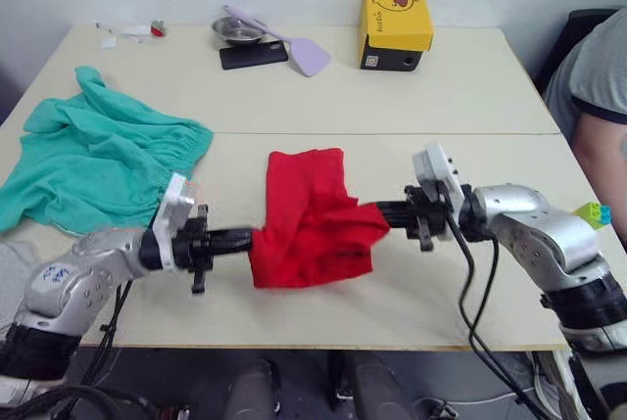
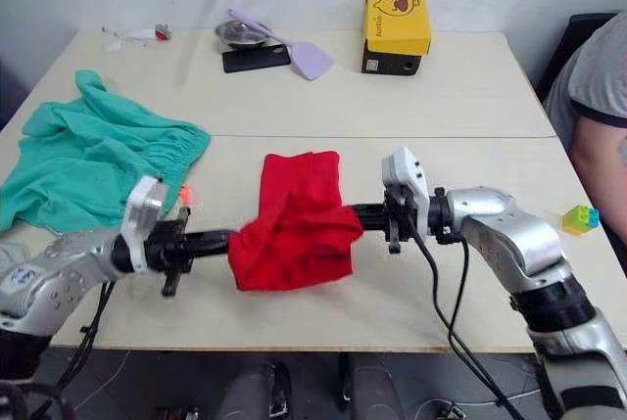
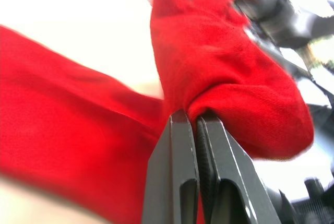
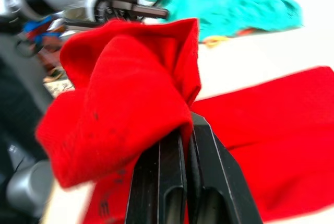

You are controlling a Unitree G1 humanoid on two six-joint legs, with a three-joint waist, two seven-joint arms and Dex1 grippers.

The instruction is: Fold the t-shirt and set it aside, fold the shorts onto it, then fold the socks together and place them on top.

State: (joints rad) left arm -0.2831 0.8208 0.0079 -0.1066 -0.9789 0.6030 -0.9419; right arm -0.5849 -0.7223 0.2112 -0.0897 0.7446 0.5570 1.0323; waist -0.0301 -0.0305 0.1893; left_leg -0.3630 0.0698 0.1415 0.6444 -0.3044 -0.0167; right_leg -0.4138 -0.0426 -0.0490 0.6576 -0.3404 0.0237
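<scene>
Shirt (image 1: 312,219) lay near the front of the tabletop (image 1: 470,97), lifted at both near corners; the left tool (image 1: 247,240) was clenched on one edge and the right tool (image 1: 384,212) on the other, probably to carry that end over in a fold. Shorts (image 1: 98,161) lay spread to the left; a bowl (image 1: 238,30) at the back showed no contents I could make out.
</scene>
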